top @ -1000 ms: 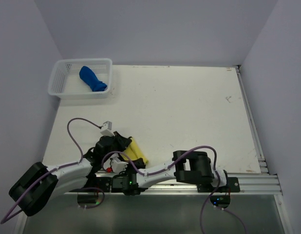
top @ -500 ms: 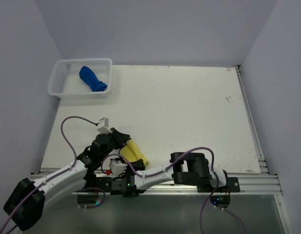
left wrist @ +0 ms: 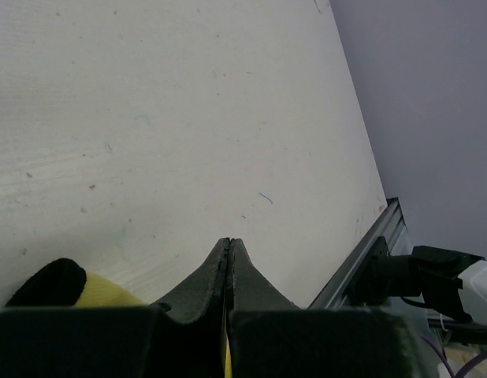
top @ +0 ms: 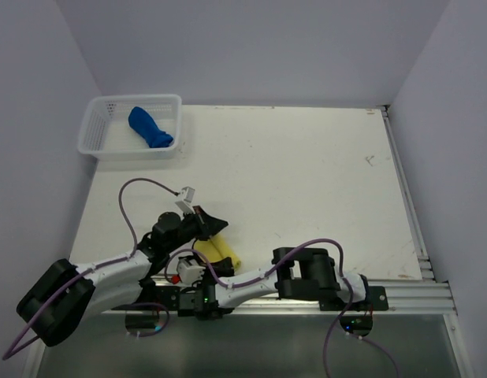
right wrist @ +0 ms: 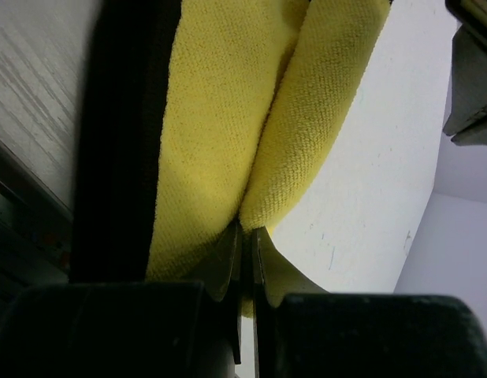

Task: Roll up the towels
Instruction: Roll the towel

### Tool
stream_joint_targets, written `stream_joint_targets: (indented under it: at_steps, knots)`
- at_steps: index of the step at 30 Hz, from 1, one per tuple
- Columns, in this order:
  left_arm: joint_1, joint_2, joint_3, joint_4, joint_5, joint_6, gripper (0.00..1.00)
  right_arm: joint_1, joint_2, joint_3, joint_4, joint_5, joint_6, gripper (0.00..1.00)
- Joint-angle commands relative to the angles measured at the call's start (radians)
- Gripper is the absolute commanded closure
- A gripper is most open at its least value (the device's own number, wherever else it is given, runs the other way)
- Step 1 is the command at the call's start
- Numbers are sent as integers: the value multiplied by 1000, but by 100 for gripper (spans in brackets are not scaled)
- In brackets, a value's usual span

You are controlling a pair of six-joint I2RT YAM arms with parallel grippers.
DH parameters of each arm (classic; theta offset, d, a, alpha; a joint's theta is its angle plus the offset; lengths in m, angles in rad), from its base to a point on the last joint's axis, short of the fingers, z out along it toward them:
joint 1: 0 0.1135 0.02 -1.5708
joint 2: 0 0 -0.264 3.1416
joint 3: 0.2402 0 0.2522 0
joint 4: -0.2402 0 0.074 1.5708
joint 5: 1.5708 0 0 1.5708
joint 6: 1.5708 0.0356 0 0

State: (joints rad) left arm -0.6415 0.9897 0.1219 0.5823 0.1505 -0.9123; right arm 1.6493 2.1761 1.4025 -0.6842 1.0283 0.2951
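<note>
The yellow towel [top: 217,250] lies rolled into two thick lobes at the near left of the table; up close it fills the right wrist view [right wrist: 228,118], its black edging on the left. My right gripper [top: 194,264] is shut, its tips [right wrist: 245,230] pinching the towel at the crease between the two lobes. My left gripper [top: 219,225] hovers just beyond the roll, pointing right, fingers pressed together [left wrist: 228,241]; a bit of the yellow towel [left wrist: 102,291] shows below it. The blue towel [top: 151,127] lies bunched in the basket.
A white mesh basket [top: 100,140] stands at the far left corner of the table. A metal rail [top: 401,295] runs along the near edge, also seen in the left wrist view [left wrist: 362,260]. Walls close in on the left, back and right.
My left gripper opened slightly, then shut, and swung up and to the right off the yellow roll's left end. The right gripper stayed shut at the roll.
</note>
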Motion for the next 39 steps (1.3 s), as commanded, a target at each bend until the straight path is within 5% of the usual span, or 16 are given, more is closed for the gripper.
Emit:
stream_joint_targets:
  at_steps: [1,8,17,26,31,39]
  knots:
    - [2,82,-2,209,103,38,100,6,47,21,-23,-74,42,100]
    - [-4,265,-62,293,77,9,100,6,37,12,-20,-71,45,100]
    - [-32,274,-169,263,-57,-77,100,6,8,9,-15,-70,73,100]
    - [-49,265,-189,180,-147,-146,100,3,-177,-63,20,-114,205,75]
    - [-64,195,-174,39,-279,-191,100,3,-257,-100,15,-154,269,71]
    - [-102,214,-150,25,-302,-192,100,-5,-427,-180,50,-221,335,65]
